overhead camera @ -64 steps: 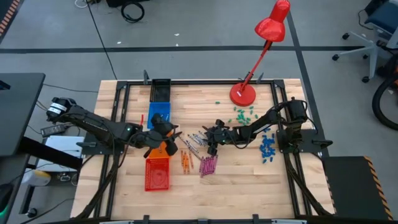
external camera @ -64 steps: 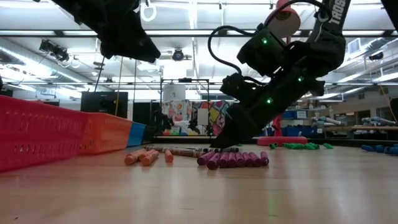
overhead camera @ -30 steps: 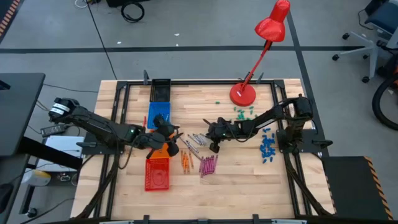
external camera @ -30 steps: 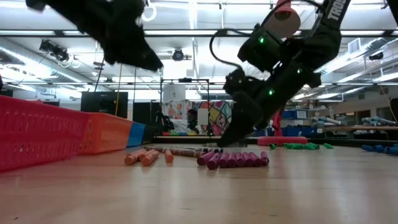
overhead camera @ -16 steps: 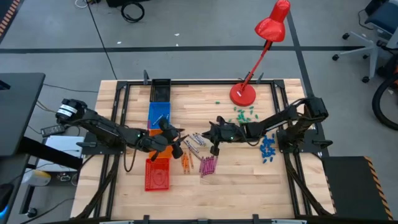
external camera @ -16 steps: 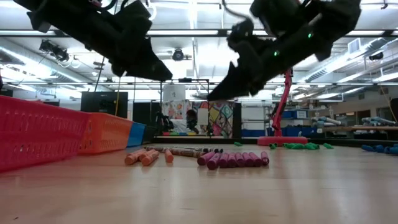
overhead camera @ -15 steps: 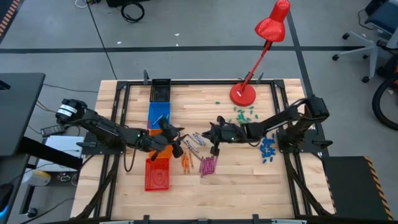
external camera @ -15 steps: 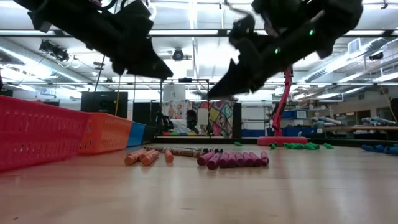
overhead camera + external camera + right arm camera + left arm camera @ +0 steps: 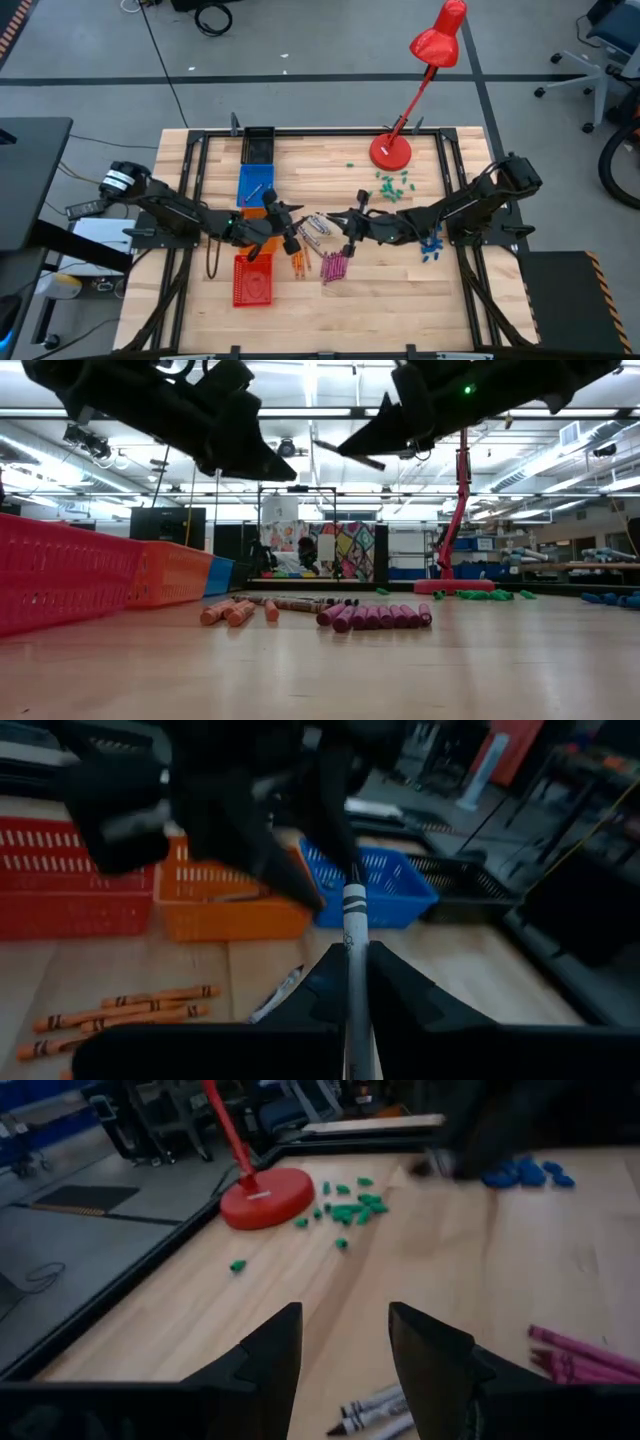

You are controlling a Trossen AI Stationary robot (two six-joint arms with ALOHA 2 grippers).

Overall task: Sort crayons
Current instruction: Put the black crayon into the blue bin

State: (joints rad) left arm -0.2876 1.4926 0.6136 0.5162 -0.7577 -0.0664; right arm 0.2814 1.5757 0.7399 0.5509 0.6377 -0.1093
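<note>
The main risk is a collision: both arms meet over the middle of the worktop [image 9: 400,290], and the right claw [image 9: 349,223] has its tip close to the left claw [image 9: 285,222]. In the right wrist view the left arm's dark bulk fills the space just ahead of the held stick, so a careless push forward could knock the two together or flick the stick loose. A second risk is a slip: the grey crayon [image 9: 354,935] is pinched near its middle, with part of its length jutting out past the fingertips, so a bump or a loose squeeze could tilt it or drop it among the wrong colours below.

The right claw is clamped tight on that grey crayon and hangs well above the wood in the low view. The left claw has its fingers [image 9: 270,1350] spread apart with nothing between them; it hovers over the grey crayons [image 9: 315,227] lying loose near the worktop's centre and touches none of them.

Below, the pink crayons [image 9: 378,616] lie in a tidy row side by side and the orange crayons [image 9: 232,611] lie just beside them, toward the left edge. The red basket [image 9: 252,281], orange basket [image 9: 225,906] and blue basket [image 9: 254,181] stand in a line along the left side.
</note>
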